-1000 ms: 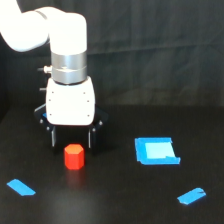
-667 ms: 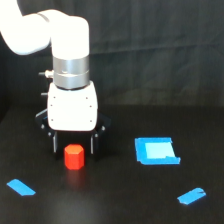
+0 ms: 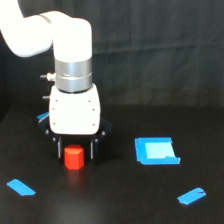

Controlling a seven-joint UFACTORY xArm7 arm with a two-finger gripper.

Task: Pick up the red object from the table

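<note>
With fingers apart astride the block [image 3: 74,157], the gripper [image 3: 75,151] should close squarely before lifting toward 12 o'clock.

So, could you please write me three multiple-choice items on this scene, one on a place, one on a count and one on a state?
1. Where is the red object?
A. On the blue-edged square patch
B. On the table, between the two fingers of the gripper
C. Beside the tape strip at the exterior view's lower right

2. How many blue tape strips lie on the table nearest the camera?
A. None
B. Two
C. Five

3. How do the jaws of the gripper stand?
A. Open, one finger on each side of the red object
C. Out of view
B. Shut tight with nothing between them

Answers: 1 B, the block sits low between the dark fingers; 2 B, one strip lies at the view's lower left and one at its lower right; 3 A, a finger shows on each side of the block.
</note>
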